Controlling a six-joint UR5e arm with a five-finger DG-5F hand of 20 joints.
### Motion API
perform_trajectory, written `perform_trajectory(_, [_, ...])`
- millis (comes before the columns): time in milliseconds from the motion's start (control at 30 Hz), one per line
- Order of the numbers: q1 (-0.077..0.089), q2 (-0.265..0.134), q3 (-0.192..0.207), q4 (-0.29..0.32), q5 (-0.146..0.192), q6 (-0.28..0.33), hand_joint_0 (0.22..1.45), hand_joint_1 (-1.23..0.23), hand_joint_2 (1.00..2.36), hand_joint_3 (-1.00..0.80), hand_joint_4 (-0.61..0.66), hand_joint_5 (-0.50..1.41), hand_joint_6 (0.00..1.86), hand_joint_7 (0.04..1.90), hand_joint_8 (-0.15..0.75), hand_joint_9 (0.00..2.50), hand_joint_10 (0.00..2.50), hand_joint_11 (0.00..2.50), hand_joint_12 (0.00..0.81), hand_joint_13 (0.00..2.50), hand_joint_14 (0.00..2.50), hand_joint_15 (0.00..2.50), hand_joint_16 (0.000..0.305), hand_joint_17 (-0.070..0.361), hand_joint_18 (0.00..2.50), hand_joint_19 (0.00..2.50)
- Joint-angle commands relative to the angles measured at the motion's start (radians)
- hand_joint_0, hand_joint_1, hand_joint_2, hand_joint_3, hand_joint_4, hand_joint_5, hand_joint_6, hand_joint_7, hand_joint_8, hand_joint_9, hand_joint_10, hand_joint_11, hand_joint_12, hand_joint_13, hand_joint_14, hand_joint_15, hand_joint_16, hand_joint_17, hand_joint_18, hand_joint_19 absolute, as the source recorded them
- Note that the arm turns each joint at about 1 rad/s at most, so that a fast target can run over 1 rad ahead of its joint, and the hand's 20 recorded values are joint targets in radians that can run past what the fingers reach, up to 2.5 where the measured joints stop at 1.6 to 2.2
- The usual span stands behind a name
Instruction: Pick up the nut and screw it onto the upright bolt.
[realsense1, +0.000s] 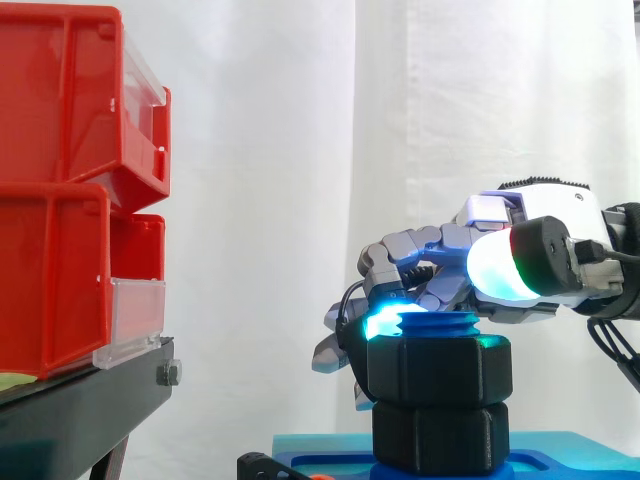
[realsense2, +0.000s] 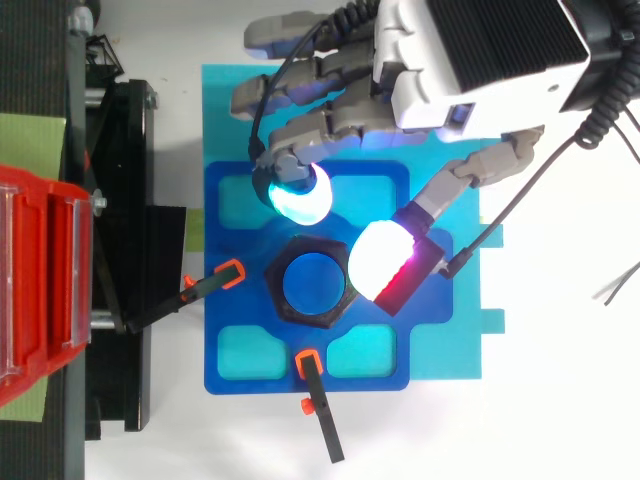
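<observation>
The black hex nut (realsense1: 440, 370) (realsense2: 312, 282) sits threaded on the upright blue bolt (realsense2: 313, 281), whose top threads (realsense1: 440, 325) stick out just above it. A second black hex piece (realsense1: 440, 435) lies under the nut. My hand (realsense1: 440, 255) (realsense2: 440, 70) hovers over the nut's far side with its fingers spread. One cyan-glowing fingertip (realsense2: 298, 195) rests at the nut's upper edge. A white-and-red glowing pad (realsense2: 380, 262) hangs beside and above the nut's right edge. Nothing is pinched between them.
The bolt stands in a blue fixture plate (realsense2: 230, 330) on a cyan mat (realsense2: 450, 340). Two black clamps with orange tips (realsense2: 230, 272) (realsense2: 308, 362) point at the nut. Red bins (realsense1: 70, 190) on a black stand (realsense1: 90, 400) rise at the left.
</observation>
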Motion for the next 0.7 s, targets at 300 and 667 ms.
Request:
perform_trajectory(300, [-0.018, 0.000, 0.042, 0.020, -0.038, 0.002, 0.50, -0.20, 1.00, -0.50, 0.21, -0.15, 0.50, 0.79, 0.232, 0.63, 0.00, 0.00, 0.302, 0.32, 0.00, 0.00, 0.036, 0.081, 0.02, 0.00])
perform_trajectory(667, [-0.004, 0.000, 0.078, 0.010, -0.044, 0.000, 0.49, -0.16, 1.00, -0.50, 0.18, -0.18, 0.50, 0.66, 0.215, 0.49, 0.00, 0.00, 0.316, 0.19, 0.00, 0.00, 0.041, 0.093, 0.00, 0.00])
